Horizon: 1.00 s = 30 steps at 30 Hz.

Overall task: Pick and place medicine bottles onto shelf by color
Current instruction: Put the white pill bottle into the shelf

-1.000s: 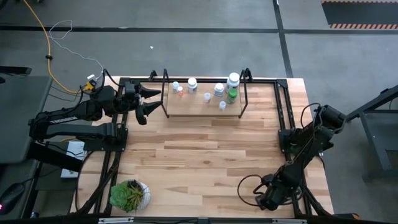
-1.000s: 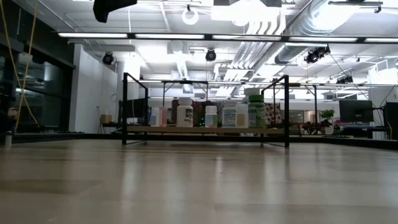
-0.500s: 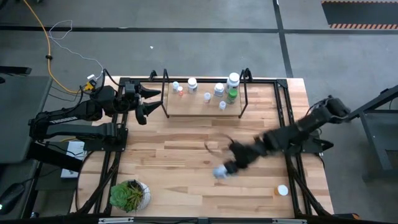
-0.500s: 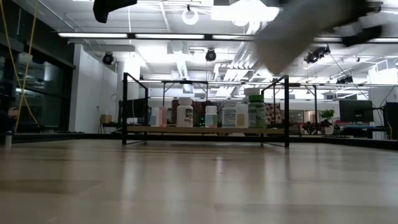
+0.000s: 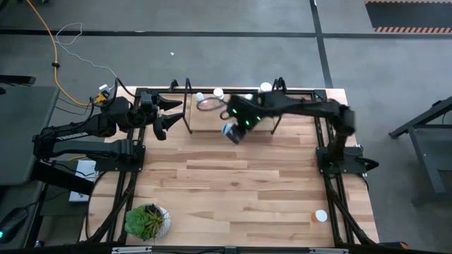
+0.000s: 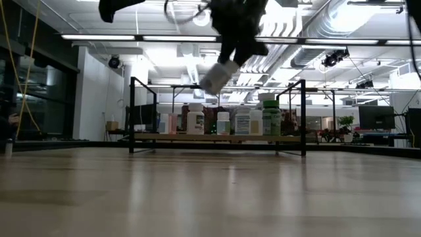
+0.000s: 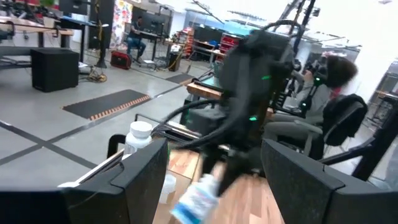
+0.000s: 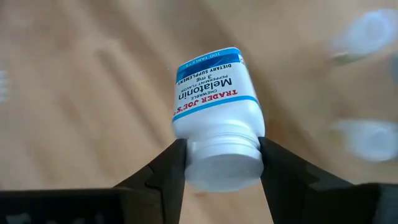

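While the right gripper (image 8: 217, 155) pinches the white cap end of a white melatonin bottle (image 8: 214, 102), both dark fingers (image 8: 165, 177) press its sides and the blue-trimmed label faces the wrist camera. That bottle (image 5: 231, 132) hangs in the air, tilted, just off the front edge of the shelf (image 5: 212, 120) toward its left half, with the right gripper (image 5: 236, 125) above it and the right arm stretched across from the table's right side. From table height the bottle (image 6: 214, 78) shows well above the shelf board (image 6: 217, 137), clear of the row of bottles standing there.

On the shelf, a white-capped bottle (image 5: 218, 92) and a smaller one (image 5: 200, 97) stand near the back left, another white cap (image 5: 265, 87) by the right rear post. One lone white-capped bottle (image 5: 321, 216) stands far off at the table's near right corner.

Over at the left, the left gripper (image 5: 168, 113) hovers just outside the shelf's left end, fingers spread wide and holding nothing. A potted plant (image 5: 146, 220) sits at the near left corner.
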{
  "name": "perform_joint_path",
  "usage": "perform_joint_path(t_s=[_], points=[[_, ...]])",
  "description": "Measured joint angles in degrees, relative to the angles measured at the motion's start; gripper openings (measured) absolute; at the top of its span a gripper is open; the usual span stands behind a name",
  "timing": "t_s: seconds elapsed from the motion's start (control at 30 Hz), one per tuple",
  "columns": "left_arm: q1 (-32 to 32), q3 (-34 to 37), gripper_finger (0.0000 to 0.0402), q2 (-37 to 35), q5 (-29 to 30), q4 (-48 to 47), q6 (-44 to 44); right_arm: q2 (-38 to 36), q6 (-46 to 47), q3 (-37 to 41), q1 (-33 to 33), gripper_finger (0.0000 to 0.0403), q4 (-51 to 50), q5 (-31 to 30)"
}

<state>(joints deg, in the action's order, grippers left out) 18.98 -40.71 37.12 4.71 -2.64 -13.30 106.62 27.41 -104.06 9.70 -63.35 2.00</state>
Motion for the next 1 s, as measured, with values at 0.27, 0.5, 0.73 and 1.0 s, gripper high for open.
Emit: perform_joint_path(t_s=[0.27, 0.5, 0.73, 1.0], points=[[0.0, 0.0, 0.0250, 0.0, 2.2, 0.0, 0.0, 16.1, -8.3, -18.2, 6.8, 0.0155, -18.8, -2.7], [0.0, 0.0, 0.0250, 0.0, 2.2, -0.1, 0.0, 23.0, -9.7, -25.8, 8.7, 0.0155, -25.8, -3.0], [0.0, 0.0, 0.0250, 0.0, 2.2, -0.1, 0.0, 24.0, -9.1, -24.3, 9.8, 0.0155, -26.8, -2.6], [0.0, 0.0, 0.0250, 0.0, 2.1, -0.1, -0.1, 23.9, -6.9, -23.7, 11.3, 0.0179, -26.3, -2.4]])
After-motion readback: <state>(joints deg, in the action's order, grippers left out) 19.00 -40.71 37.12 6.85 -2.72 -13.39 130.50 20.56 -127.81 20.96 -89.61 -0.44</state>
